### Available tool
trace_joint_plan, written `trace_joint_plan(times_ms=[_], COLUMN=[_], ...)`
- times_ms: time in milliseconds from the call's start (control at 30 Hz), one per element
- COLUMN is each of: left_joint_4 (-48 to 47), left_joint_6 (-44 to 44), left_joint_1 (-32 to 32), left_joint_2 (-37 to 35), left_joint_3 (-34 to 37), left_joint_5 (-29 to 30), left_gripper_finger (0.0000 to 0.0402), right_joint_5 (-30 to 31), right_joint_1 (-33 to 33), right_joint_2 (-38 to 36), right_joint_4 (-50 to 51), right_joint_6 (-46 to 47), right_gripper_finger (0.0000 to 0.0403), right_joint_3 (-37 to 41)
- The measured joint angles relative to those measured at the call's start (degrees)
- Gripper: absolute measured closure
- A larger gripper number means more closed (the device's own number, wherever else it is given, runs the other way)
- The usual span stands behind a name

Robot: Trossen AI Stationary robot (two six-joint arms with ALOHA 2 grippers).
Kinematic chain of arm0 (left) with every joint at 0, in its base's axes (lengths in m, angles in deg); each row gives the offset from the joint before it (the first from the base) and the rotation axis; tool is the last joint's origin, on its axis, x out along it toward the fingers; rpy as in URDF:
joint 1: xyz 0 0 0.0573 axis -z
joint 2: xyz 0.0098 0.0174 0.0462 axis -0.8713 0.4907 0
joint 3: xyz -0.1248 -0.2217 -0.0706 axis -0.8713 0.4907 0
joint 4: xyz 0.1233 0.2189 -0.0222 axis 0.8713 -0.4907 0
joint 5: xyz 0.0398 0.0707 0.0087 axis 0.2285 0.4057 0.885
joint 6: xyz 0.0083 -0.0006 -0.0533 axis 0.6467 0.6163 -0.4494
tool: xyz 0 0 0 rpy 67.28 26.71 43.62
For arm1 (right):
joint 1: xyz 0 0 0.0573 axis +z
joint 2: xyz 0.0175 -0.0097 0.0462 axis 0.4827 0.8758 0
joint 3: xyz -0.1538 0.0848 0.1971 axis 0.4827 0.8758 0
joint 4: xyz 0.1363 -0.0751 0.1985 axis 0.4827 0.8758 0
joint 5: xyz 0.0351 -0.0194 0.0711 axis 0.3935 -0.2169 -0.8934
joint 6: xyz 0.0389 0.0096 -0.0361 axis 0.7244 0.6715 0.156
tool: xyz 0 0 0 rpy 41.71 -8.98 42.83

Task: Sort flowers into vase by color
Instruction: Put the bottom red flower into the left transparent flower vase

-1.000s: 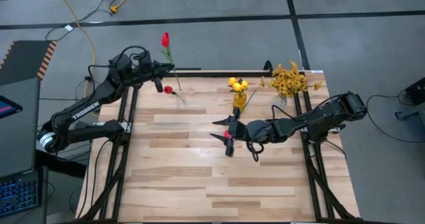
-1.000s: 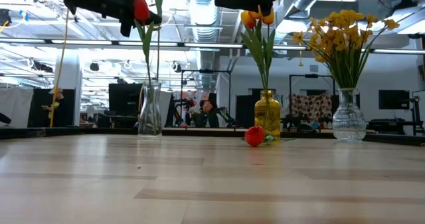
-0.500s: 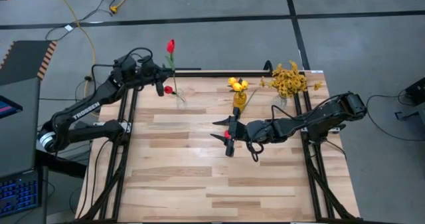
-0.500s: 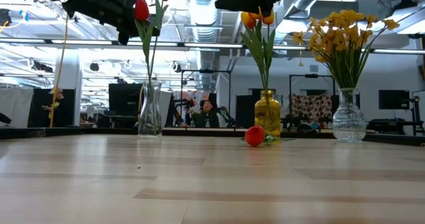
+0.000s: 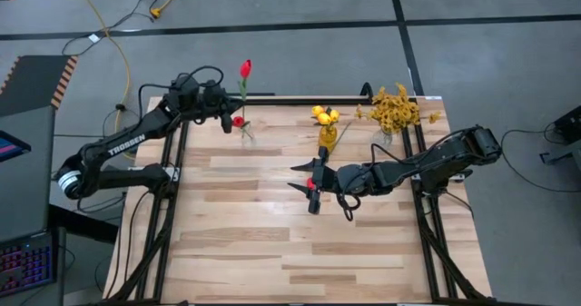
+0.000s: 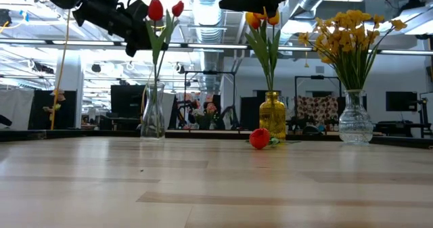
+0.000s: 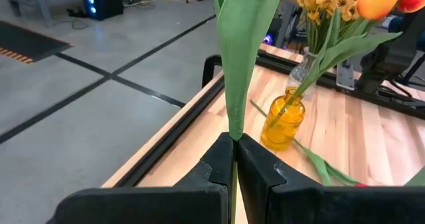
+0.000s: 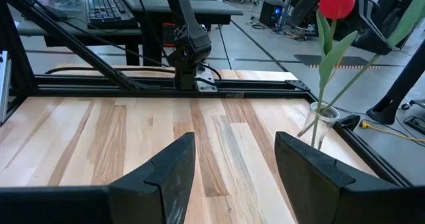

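**Mia:** Where is the red flower now?

**Sam:** The left pincer holds it by its thin green stem. The two dark fingers are pinched tight on the stem. The red bloom stands high above the pincer, and the stem goes down past it toward the clear vase.

**Mia:** Is anything in that vase yet?

**Sam:** Yes, one red flower stands in it, just beside the pincer. So the red ones go there.

**Mia:** What step is this?

**Sam:** I think it is the putting-in step. The stem is right at the vase, and its end is inside the mouth.

**Mia:** What comes next?

**Sam:** The stem is already down in the narrow mouth. Now the pincer can let go. It should go slowly, so it does not bump the vase or the flower inside.

**Mia:** And the other pincer?

**Sam:** The right pincer waits over the middle of the table, fingers spread wide, holding nothing. Far from the left pincer, one more red flower lies on the table by the yellow vase.

**Mia:** And past that?

**Sam:** A second clear vase full of small yellow flowers.
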State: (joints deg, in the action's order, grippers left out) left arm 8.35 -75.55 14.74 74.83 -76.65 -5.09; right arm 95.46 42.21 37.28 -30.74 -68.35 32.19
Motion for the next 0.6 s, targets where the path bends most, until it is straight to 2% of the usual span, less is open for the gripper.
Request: trace_joint_plan(times_ms=[400, 600], left_joint_4=[0.0, 0.0], left_joint_6=[0.0, -0.6], left_joint_1=[0.3, 0.3], left_joint_2=[0.3, 0.3], left_joint_3=[0.0, 0.0], left_joint_5=[0.0, 0.0], left_gripper_finger=[0.04, 0.0384], right_joint_5=[0.0, 0.0], right_joint_1=[0.0, 0.0], right_joint_2=[0.0, 0.0], right_joint_4=[0.0, 0.0], right_joint_6=[0.0, 0.0], right_gripper_finger=[0.017, 0.017], right_joint_3=[0.0, 0.0])
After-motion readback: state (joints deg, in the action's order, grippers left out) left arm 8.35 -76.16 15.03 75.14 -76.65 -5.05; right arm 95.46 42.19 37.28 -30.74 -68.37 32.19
